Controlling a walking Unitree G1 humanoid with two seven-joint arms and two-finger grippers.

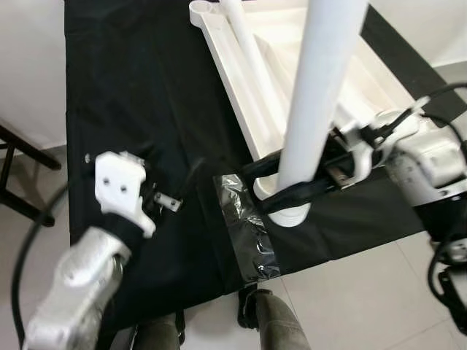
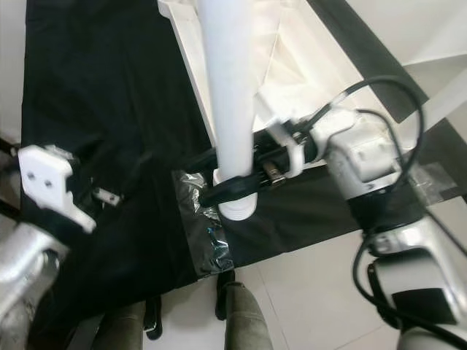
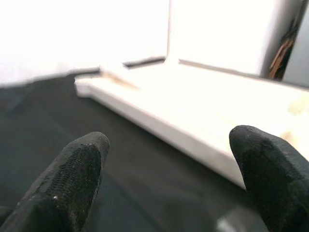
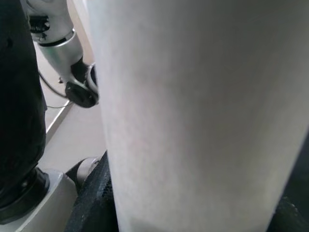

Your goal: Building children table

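Now my right gripper (image 1: 292,191) pinches the white table leg (image 1: 321,95) upright at the tabletop's (image 1: 252,109) corner socket to seat it; my left gripper (image 3: 164,179), fingers spread, hovers over the black cloth (image 1: 146,87)

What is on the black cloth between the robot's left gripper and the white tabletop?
In the left eye view, mostly bare black cloth; nearer its front edge, a crinkled tape strip lies between the left gripper and the tabletop.
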